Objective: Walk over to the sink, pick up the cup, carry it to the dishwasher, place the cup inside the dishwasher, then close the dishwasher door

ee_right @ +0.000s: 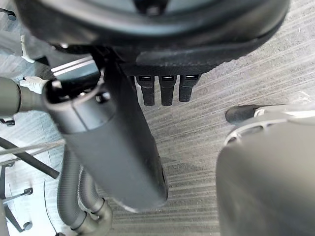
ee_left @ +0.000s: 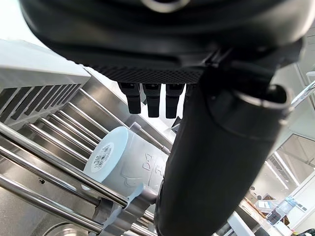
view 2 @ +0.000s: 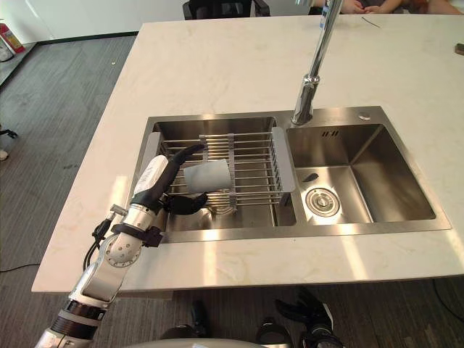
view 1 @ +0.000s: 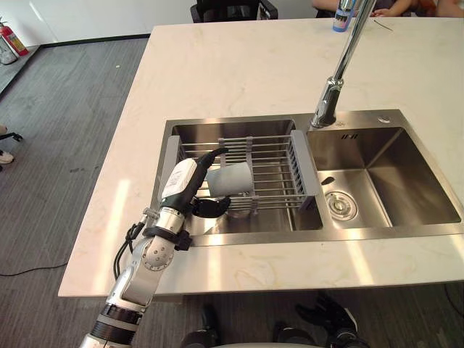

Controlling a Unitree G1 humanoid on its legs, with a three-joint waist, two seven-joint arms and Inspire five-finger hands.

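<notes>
A grey cup [view 1: 232, 180] lies on its side on a wire rack [view 1: 279, 170] across the left basin of the steel sink [view 1: 304, 235]. My left hand [view 1: 180, 181] reaches in from the near left and is open. Its dark fingers reach past the far side of the cup's base end, and its thumb sits just below the cup. The left wrist view shows the cup [ee_left: 118, 157] on the rack bars past the thumb [ee_left: 216, 162], its labelled bottom facing the palm. My right hand [ee_right: 118, 137] hangs low over the grey floor with its fingers relaxed.
A tall chrome faucet [view 1: 341, 65] rises behind the divider between the basins. The right basin [view 1: 377, 181] has a drain [view 1: 341, 204]. The pale stone countertop [view 1: 239, 65] surrounds the sink. A person's hands [view 1: 395, 10] rest at its far edge.
</notes>
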